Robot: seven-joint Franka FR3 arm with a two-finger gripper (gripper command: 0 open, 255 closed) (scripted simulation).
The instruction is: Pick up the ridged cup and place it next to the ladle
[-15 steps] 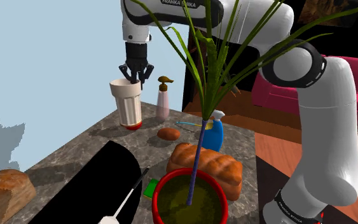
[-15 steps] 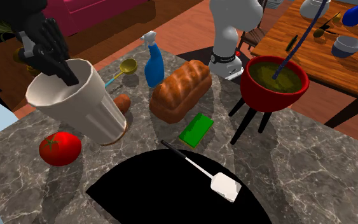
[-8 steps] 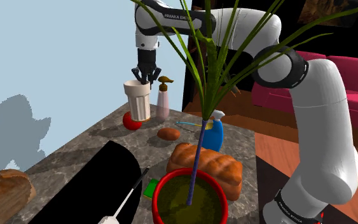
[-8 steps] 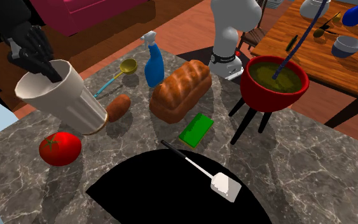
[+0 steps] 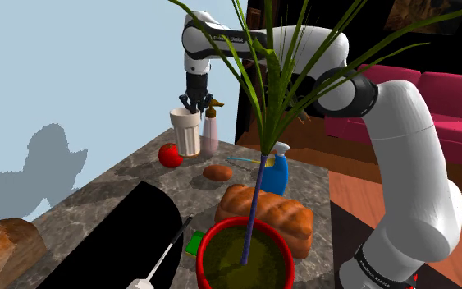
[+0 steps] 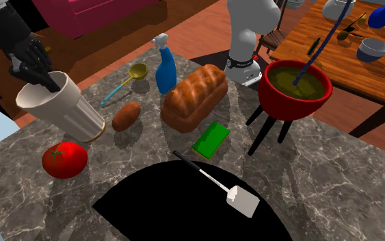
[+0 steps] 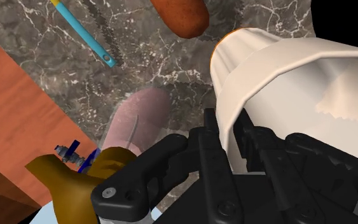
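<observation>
I see the cream ridged cup (image 6: pixel 61 108) at the far corner of the grey marble bench (image 6: pixel 334 185), wide mouth up and leaning in the second exterior view; I cannot tell whether its base touches the marble. The black gripper (image 6: pixel 37 68) is clamped on the cup's rim, one finger inside the mouth and the other outside the wall. The round red pot (image 6: pixel 298 85) holds dark soil and a blue-stemmed plant with long green leaves.

A pink pump bottle with a brown nozzle (image 5: pixel 210 131) stands just beside the cup, towards the bench edge. A red tomato (image 6: pixel 64 159) sits near it, and a brown oblong sausage (image 6: pixel 126 116) lies close by. The yellow-bowled, blue-handled ladle (image 6: pixel 130 77) lies along the bench edge near a blue spray bottle (image 6: pixel 165 68), with bare marble between its handle and the cup.

The white arm (image 5: pixel 401 156) rises from the stand, arches across behind the plant and points its wrist straight down at the cup
</observation>
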